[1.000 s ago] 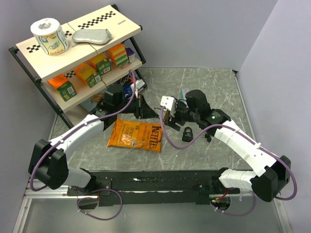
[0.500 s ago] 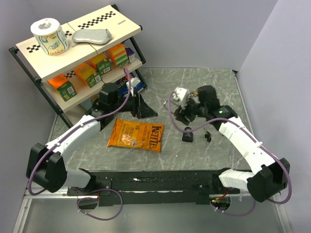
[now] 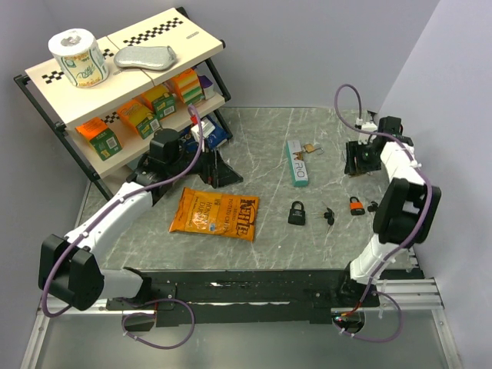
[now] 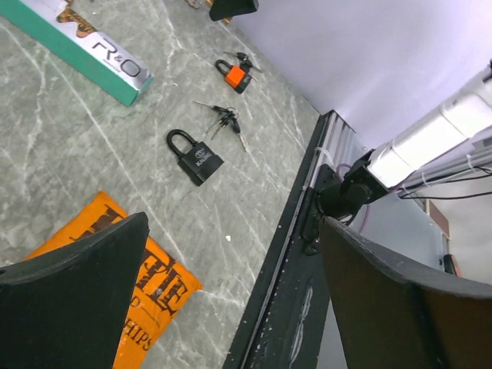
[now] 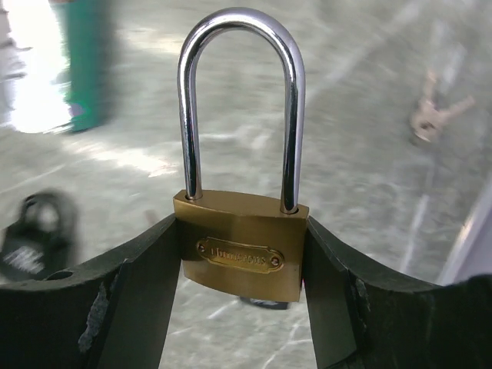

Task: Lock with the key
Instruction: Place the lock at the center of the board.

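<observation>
Brass padlock (image 5: 241, 257) fills the right wrist view. The two fingers of the right tool (image 5: 242, 231) clamp it by its body, shackle upward, with both legs meeting the body. From above this lock cannot be made out. The top external view shows only the right tool (image 3: 360, 158) at the far right of the worktop (image 3: 261, 127), close to the wall, with its load lost among the dark fingers.

Beyond the lock, the wrist view gives only blurred shapes: brass keys (image 5: 437, 115) lying on the marble at upper right, a green box (image 5: 81, 65) at upper left, and a black padlock (image 5: 34, 231) at lower left. The overhead picture sets most of these out sharply. There a small brass padlock lies just beside the far end of the green box (image 3: 296, 162), and the brass keys are mostly hidden by the right tool. The black padlock (image 3: 297, 213) lies near a bunch of black keys (image 3: 329, 216), with an orange padlock (image 3: 357, 205) to their right.

The left tool (image 3: 219, 165) hangs near the shelf (image 3: 196, 38), past the far edge of a Kettle crisp bag (image 3: 215, 214). Its own camera shows what the top view does not: the left tool (image 4: 231, 223) has its fingers spread wide with nothing between them. Past them the black padlock (image 4: 196, 156), black keys (image 4: 223, 119) and orange padlock (image 4: 237, 74) lie flat.
</observation>
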`<state>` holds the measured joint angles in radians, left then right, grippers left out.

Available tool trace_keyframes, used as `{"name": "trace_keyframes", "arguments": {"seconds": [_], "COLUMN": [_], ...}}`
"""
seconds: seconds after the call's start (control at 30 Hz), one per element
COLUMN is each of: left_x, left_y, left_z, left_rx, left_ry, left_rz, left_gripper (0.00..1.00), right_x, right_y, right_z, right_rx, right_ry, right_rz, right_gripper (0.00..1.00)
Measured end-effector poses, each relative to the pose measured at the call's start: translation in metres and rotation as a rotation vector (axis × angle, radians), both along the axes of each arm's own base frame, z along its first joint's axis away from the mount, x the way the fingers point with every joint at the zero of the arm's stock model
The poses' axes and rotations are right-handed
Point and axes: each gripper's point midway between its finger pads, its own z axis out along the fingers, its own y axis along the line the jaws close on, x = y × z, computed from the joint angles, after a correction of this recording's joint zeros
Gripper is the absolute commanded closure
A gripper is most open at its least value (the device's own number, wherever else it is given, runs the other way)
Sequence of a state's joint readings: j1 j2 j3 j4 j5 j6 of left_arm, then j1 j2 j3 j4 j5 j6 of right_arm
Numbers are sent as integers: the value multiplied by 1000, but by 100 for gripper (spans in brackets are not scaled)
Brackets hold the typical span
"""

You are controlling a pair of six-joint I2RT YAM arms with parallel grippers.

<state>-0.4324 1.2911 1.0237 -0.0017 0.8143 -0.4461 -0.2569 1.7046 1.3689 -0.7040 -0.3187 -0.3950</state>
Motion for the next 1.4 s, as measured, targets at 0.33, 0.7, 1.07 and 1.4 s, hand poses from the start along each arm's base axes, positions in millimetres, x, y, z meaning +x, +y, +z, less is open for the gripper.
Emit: {"name": "trace_keyframes", "arguments": {"seconds": [0.33, 0.7, 1.07, 1.4], "left_x": [15, 24, 32, 36], "left_y": [7, 9, 9, 13], "left_z": [-12, -16, -17, -15], "left_rx": [26, 32, 33, 31], "left_ry": [32, 47, 53, 49], "left_rz": [30, 43, 53, 65], "left_gripper": [4, 4, 4, 4], "right_x": [20, 44, 41, 47], "right_y": [-37, -50, -56, -61], "right_z": [-57, -75, -94, -91], "right_rx": [-19, -34, -48, -69], "right_ry": [157, 191, 261, 249], "right_rz": [-100, -131, -164, -178], "right_gripper": [61, 50, 27, 16]}}
